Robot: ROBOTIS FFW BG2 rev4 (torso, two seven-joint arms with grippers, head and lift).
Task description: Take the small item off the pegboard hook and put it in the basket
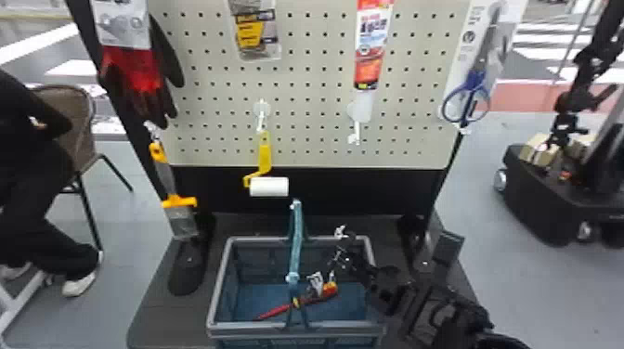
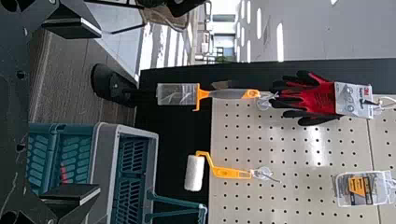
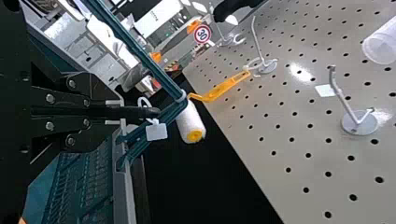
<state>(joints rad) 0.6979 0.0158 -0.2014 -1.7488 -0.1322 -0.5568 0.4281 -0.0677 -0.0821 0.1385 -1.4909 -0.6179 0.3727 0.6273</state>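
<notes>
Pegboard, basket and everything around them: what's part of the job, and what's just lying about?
Likely the job:
- basket
- pegboard
- right jaws, shut beside a white tag
- red tool in the basket, maybe the item

Apparently just about:
- small roller
- gloves
- blue-handled scissors
- chair

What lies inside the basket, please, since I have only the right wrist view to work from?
Observer: A long red tool with an orange end lies aslant in the basket, as the head view shows.
Operator: Thank you. How do the left hand's fingers stand?
Observer: The left hand is open in its own wrist view, gripping nothing.
Operator: And what hangs by the right edge of the pegboard?
Observer: Blue-handled scissors hang at the right edge of the pegboard.
</notes>
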